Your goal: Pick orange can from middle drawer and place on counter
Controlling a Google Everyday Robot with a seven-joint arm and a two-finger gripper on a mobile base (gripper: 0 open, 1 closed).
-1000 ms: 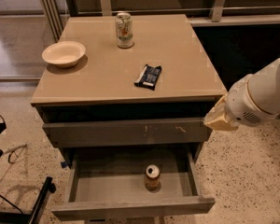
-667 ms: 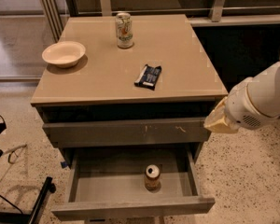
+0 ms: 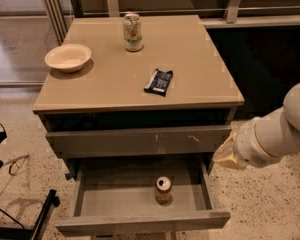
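Observation:
The orange can [image 3: 163, 190] stands upright in the open middle drawer [image 3: 140, 223], near its front and slightly right of centre. My gripper [image 3: 229, 155] hangs at the end of my white arm to the right of the cabinet. It is level with the closed drawer front, above and to the right of the can, and holds nothing that I can see. The beige counter [image 3: 115, 89] tops the cabinet.
On the counter stand a white-and-green can [image 3: 132, 32] at the back, a cream bowl [image 3: 68, 57] at the left and a dark snack packet [image 3: 159, 81] right of centre. The closed drawer front with orange scratches [image 3: 115, 141] sits above the open drawer.
My arm and gripper have moved down beside the cabinet's right side, from counter-edge height to the level of the closed drawer front. The can has not moved.

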